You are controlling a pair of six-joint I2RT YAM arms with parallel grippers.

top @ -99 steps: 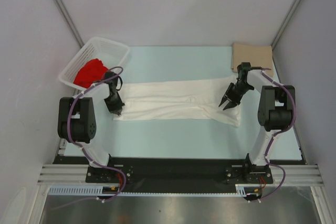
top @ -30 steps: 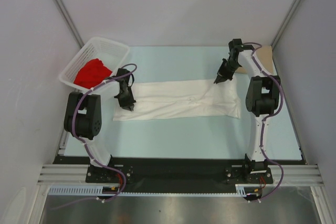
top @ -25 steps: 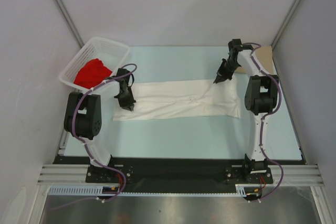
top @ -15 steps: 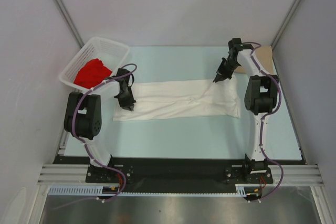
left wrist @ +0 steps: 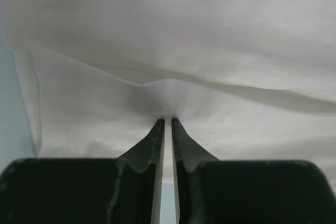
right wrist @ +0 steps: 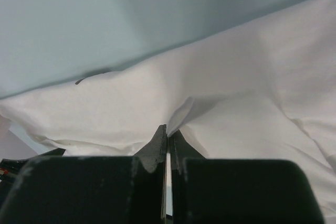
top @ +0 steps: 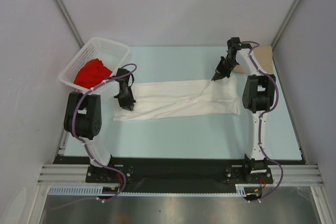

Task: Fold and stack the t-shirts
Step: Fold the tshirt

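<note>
Softly creased white t-shirt, long strip, red t-shirt crumpled, lattice basket

Pale blue table between plain grey walls, evenly lit.

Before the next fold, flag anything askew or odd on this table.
The white t-shirt lies as a long, uneven strip. Its far right corner is drawn into a ridge by the right gripper, which pinches it, and the left gripper pinches the left end. The red t-shirt sits crumpled and unfolded in the basket.
</note>
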